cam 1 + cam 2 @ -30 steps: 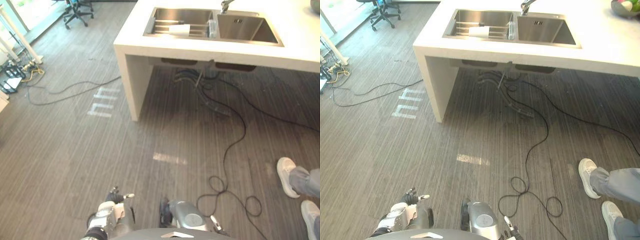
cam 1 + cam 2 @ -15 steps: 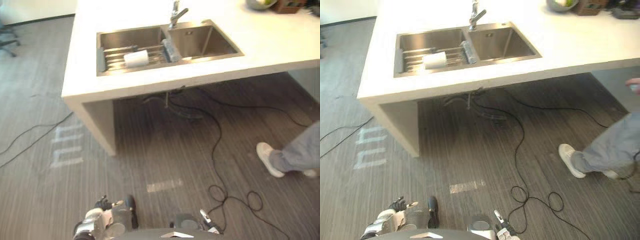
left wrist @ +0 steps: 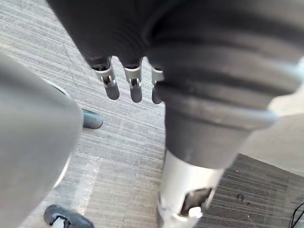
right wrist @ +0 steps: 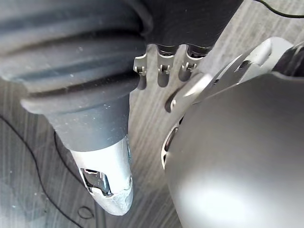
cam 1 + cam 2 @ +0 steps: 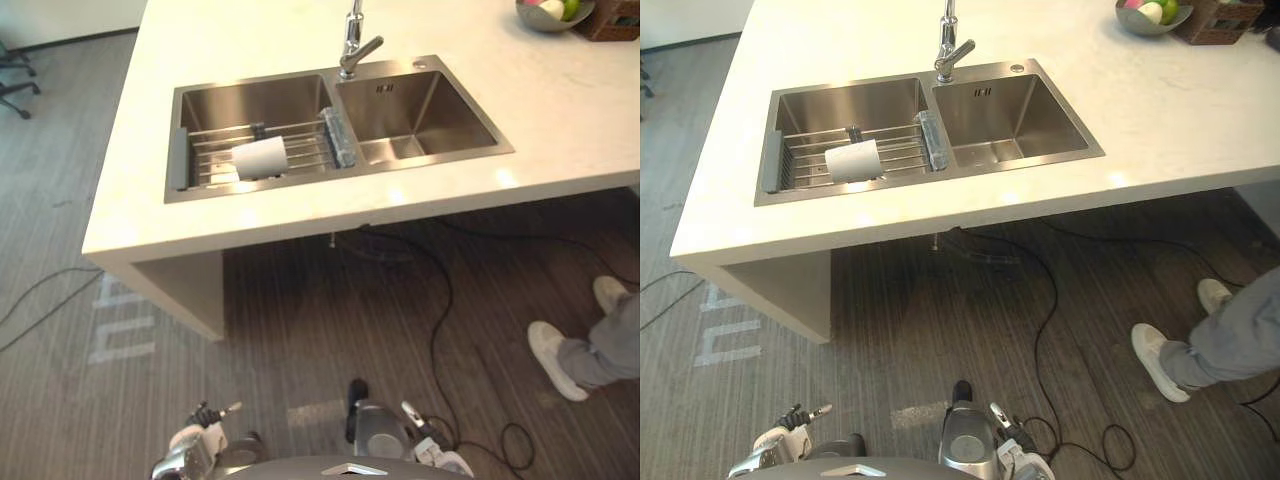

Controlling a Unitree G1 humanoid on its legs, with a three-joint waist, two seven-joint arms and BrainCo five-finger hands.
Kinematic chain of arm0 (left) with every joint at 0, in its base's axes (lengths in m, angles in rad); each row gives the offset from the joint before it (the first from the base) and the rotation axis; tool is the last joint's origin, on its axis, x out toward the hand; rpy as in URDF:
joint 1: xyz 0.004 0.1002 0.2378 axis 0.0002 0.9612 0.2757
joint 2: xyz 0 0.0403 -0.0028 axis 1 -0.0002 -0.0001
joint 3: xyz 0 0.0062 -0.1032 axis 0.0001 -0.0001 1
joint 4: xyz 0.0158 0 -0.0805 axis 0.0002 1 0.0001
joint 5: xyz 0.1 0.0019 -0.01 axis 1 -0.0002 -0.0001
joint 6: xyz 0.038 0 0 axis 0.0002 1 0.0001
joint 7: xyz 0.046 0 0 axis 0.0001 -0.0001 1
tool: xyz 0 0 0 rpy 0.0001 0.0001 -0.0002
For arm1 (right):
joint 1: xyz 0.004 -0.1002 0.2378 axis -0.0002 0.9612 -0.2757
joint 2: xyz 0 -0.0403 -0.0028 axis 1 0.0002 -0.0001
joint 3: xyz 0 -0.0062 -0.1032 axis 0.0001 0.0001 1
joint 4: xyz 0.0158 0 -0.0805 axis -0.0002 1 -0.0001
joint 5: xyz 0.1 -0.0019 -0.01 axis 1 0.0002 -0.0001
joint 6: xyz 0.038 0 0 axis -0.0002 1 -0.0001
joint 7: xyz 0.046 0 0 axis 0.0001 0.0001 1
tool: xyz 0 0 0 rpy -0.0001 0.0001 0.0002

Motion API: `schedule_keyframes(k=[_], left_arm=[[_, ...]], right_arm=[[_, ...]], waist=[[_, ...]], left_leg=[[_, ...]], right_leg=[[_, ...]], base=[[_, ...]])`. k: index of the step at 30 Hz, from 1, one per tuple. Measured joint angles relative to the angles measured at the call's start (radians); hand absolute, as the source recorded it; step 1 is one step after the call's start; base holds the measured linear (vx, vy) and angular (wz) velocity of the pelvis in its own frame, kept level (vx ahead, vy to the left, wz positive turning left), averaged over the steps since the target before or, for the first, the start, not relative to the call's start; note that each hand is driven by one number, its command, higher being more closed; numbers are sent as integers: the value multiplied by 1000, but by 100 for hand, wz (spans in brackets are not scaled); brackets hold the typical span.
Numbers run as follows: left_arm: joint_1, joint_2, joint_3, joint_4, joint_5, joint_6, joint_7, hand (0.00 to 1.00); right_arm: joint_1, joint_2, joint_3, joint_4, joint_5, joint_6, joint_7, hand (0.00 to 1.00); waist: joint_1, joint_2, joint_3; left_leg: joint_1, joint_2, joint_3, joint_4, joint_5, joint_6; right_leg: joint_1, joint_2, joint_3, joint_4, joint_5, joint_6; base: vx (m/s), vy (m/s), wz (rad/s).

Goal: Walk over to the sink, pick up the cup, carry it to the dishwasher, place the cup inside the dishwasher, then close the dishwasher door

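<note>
Cup (image 5: 260,157) lies sideways on the rack (image 5: 303,150) in the sink (image 5: 400,170), left basin; left hand (image 3: 134,83) and right hand (image 4: 162,73) hang low, fingers (image 3: 111,86) straight, empty; a clumsy reach could roll it.

Your head's two cameras look steeply down, sharing the sink (image 5: 330,120) and floor (image 5: 330,320); wrist cameras peer closely past the left hand (image 3: 135,88) and right hand (image 4: 163,76), floorward.
</note>
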Motion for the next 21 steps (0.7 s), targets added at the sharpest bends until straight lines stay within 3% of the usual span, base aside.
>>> schedule_keyframes(k=[1, 2, 8, 12, 15, 17, 20, 21], left_arm=[[3, -6, 1, 0, 13, -4, -5, 0], [-22, 39, -47, 39, 27, 8, -11, 0], [-25, 38, -47, 36, 24, 8, -12, 0], [-25, 28, -52, -36, -34, -13, -18, 0], [-24, 8, -57, -190, -75, -125, -4, 0], [-26, 5, -50, -367, -131, -281, 55, 0], [-31, 1, -3, -595, -127, -517, 191, 0], [-30, 1, -2, -602, -135, -503, 228, 0]], right_arm=[[0, -2, 3, 0, 1, 10, 1, 0], [63, -42, 83, 32, 81, 90, 115, 0], [62, -41, 83, 31, 82, 90, 116, 0], [64, -31, 70, 7, 83, 70, 112, 0], [81, -18, 60, -30, 83, 61, 96, 0], [94, -4, 36, -50, 83, 61, 86, 0], [113, 4, 1, -45, 80, 69, 73, 0], [116, 4, -2, -44, 80, 72, 73, 0]], waist=[[2, 3, -1], [38, -45, -64], [31, -43, -67], [12, -47, -69], [-5, -48, -69], [-10, -50, -68], [-18, -48, -67], [-20, -45, -68]], left_leg=[[-3, 14, -5, 4, -4, -4], [-163, -65, -18, 101, 17, 53], [-150, -68, -8, 62, 35, 47], [-106, -89, 7, -49, 107, 57], [-70, -99, 8, -107, 132, 62], [-43, -110, 3, -127, 137, 67], [-48, -116, -24, -117, 108, 67], [-57, -112, -23, -97, 94, 65]], right_leg=[[12, 13, -13, -12, -4, -4], [125, -57, -37, -160, 51, 53], [116, -56, -30, -163, 53, 52], [89, -72, -28, -147, 65, 58], [90, -87, -46, -119, 48, 57], [91, -106, -55, -68, 12, 59], [93, -132, -93, 5, -59, 38], [92, -135, -103, 18, -77, 30]], base=[[64, -55, 9], [26, -30, 6], [18, -3, -4], [112, 3, -2], [57, 8, 9], [9, 9, 13], [-31, -13, 32], [-4, -38, 26]])
